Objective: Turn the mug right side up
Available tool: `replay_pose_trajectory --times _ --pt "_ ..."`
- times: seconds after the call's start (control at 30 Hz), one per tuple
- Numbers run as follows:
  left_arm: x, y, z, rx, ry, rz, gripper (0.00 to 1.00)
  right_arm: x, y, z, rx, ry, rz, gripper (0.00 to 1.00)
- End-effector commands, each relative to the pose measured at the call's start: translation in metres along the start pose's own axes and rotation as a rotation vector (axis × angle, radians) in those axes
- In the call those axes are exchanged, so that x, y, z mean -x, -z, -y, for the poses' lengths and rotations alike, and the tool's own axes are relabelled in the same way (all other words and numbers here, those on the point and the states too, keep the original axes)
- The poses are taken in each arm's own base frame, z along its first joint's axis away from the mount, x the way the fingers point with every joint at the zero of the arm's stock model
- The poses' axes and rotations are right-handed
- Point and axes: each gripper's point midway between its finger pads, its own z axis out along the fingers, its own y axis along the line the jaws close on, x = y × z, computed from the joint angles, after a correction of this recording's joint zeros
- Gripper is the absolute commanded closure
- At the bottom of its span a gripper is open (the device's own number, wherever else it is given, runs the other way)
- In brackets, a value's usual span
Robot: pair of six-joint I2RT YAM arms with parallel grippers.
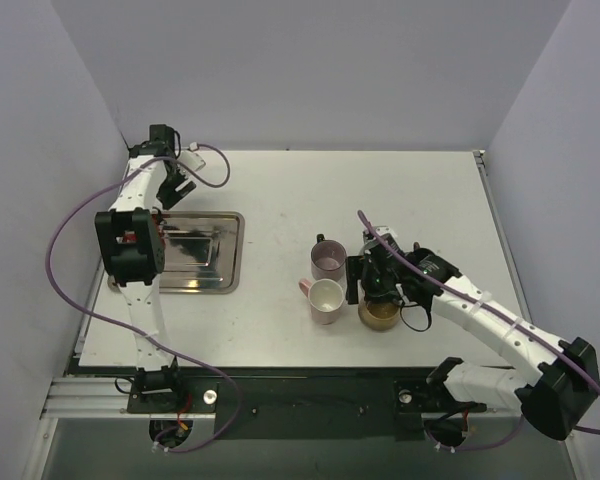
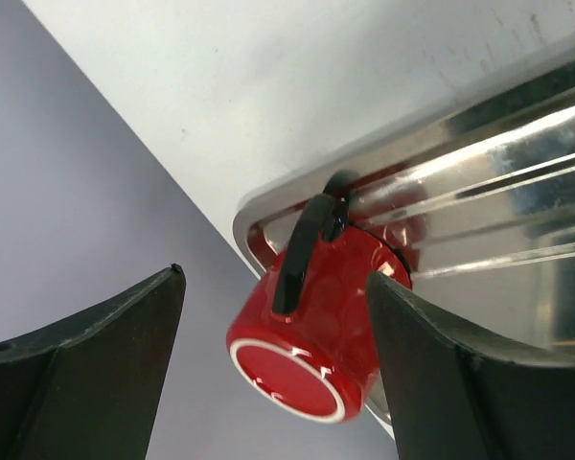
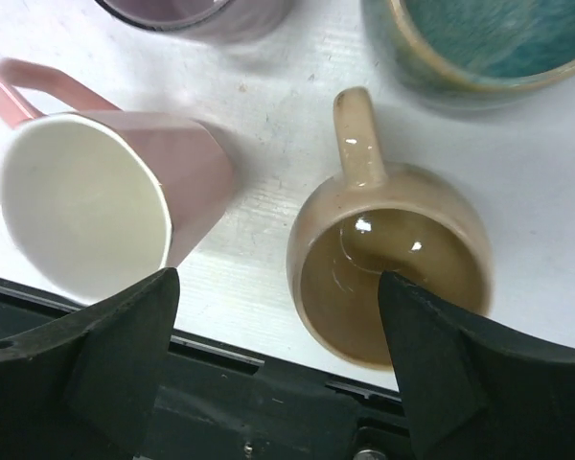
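Note:
A red mug [image 2: 311,326] with a black handle sits in the corner of the steel tray [image 2: 268,206], its white-ringed base turned toward the left wrist camera and its mouth facing away. My left gripper [image 2: 275,275] is open and straddles it. The right finger [image 2: 441,364] is at the mug's side; the left finger [image 2: 96,364] stands well apart. In the top view the left gripper [image 1: 175,185] hovers over the tray's far left corner [image 1: 215,255] and hides the mug. My right gripper [image 3: 278,276] is open and empty above the upright mugs.
Near the table's front stand upright mugs: a tan one [image 3: 393,259] [image 1: 380,315], a pink one [image 3: 96,211] [image 1: 326,298], a purple one [image 1: 328,260] and a teal one [image 3: 479,48]. The left wall runs close beside the tray.

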Motion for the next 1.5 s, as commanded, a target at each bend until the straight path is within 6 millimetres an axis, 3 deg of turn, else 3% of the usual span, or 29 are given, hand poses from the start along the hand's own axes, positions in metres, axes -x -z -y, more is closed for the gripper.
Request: replay_pose_trajectory --times 0.0,0.13,0.37,0.53,0.6,0.63,0.67,0.77,0.9,1.03,1.17,1.23,1.3,1.33,1.37,1.4,1.47 --pt "-0.013 -0.017 -0.002 -0.051 -0.027 -0.081 0.16 0.007 0.034 0.023 -0.117 0.023 0.024 0.20" --pt "-0.020 -0.031 -0.004 -0.061 -0.014 -0.115 0.22 0.014 0.046 0.029 -0.145 0.012 0.064 0.20" --pt "-0.041 -0.034 0.011 -0.136 -0.023 -0.167 0.39 0.017 0.055 0.035 -0.172 0.008 0.094 0.20" --pt "-0.048 -0.028 0.035 -0.246 -0.018 -0.174 0.58 0.019 0.059 0.037 -0.178 0.014 0.104 0.20" --pt "-0.054 -0.023 0.040 -0.247 -0.032 -0.192 0.74 0.020 0.060 0.037 -0.178 0.014 0.108 0.20" --pt "-0.054 -0.026 0.040 -0.230 -0.035 -0.188 0.89 0.020 0.061 0.037 -0.177 0.014 0.113 0.20" --pt "-0.056 -0.026 0.039 -0.210 -0.040 -0.189 0.98 0.021 0.062 0.038 -0.179 0.013 0.115 0.20" --pt "-0.056 -0.019 0.034 -0.182 -0.036 -0.175 1.00 0.023 0.065 0.036 -0.167 0.013 0.126 0.20" --pt "-0.031 0.021 0.024 -0.178 0.024 -0.020 1.00 0.029 0.073 0.035 -0.164 0.014 0.150 0.20" --pt "0.007 0.082 0.018 -0.205 0.122 0.223 1.00 0.043 0.090 0.033 -0.169 0.016 0.209 0.20" --pt "0.043 0.149 0.033 -0.323 0.194 0.465 1.00 0.068 0.120 0.029 -0.197 0.049 0.322 0.20" --pt "0.067 0.198 0.049 -0.464 0.221 0.635 1.00 0.083 0.136 0.010 -0.157 0.091 0.387 0.20" --pt "0.082 0.247 0.068 -0.583 0.203 0.747 1.00 0.109 0.153 -0.037 -0.007 0.122 0.503 0.19" --pt "0.084 0.265 0.086 -0.651 0.185 0.755 1.00 0.113 0.154 -0.061 0.077 0.155 0.506 0.19" --pt "0.095 0.296 0.106 -0.720 0.148 0.808 1.00 0.125 0.164 -0.096 0.199 0.163 0.571 0.18" --pt "0.099 0.314 0.123 -0.770 0.119 0.823 1.00 0.122 0.159 -0.125 0.300 0.217 0.538 0.08" --pt "0.104 0.358 0.149 -0.860 0.083 0.891 1.00 0.131 0.171 -0.173 0.468 0.243 0.566 0.06"
